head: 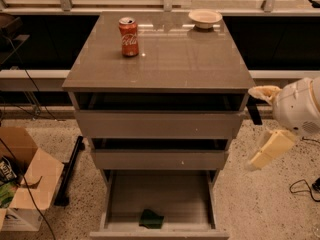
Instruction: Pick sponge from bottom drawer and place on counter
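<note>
The dark green sponge (pixel 151 218) lies on the grey floor of the open bottom drawer (pixel 165 194), near its front edge and a little left of centre. The glossy grey-brown counter (pixel 165 59) tops the cabinet. My gripper (pixel 252 129) hangs in the air to the right of the cabinet, level with the top drawer and well above and to the right of the sponge. Its two cream fingers (pixel 270 149) stand wide apart and hold nothing.
A red soda can (pixel 129 36) stands mid-counter at left and a pale bowl (pixel 205 18) at the back right. Two upper drawers (pixel 160 125) are slightly pulled out. A cardboard box (pixel 25 184) sits on the floor at left. A black cable (pixel 300 186) lies at right.
</note>
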Robot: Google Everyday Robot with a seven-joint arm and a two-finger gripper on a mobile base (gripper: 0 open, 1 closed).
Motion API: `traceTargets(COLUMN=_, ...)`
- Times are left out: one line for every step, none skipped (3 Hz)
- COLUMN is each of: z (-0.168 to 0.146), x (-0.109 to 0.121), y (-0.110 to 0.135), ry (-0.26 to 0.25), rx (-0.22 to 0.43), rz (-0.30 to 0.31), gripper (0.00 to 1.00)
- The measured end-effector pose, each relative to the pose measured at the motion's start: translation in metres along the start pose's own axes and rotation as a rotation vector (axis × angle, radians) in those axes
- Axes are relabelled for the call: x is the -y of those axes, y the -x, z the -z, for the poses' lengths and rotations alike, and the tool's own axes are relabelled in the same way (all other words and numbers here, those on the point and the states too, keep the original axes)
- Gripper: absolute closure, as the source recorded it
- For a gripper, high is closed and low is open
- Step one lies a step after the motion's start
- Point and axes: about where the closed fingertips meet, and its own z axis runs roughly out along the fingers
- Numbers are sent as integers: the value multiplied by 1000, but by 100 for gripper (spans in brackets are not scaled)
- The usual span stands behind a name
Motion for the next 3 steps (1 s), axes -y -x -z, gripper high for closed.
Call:
traceTargets(z=-43, x=-2, y=-18, ry=73, rx=89, rz=-57, gripper=0)
traceTargets(z=-55, x=-2, y=-25, ry=97, rx=104, rz=-75, gripper=0)
traceTargets(z=-64, x=-6, y=-28, ry=106, rx=74, rz=-96, gripper=0)
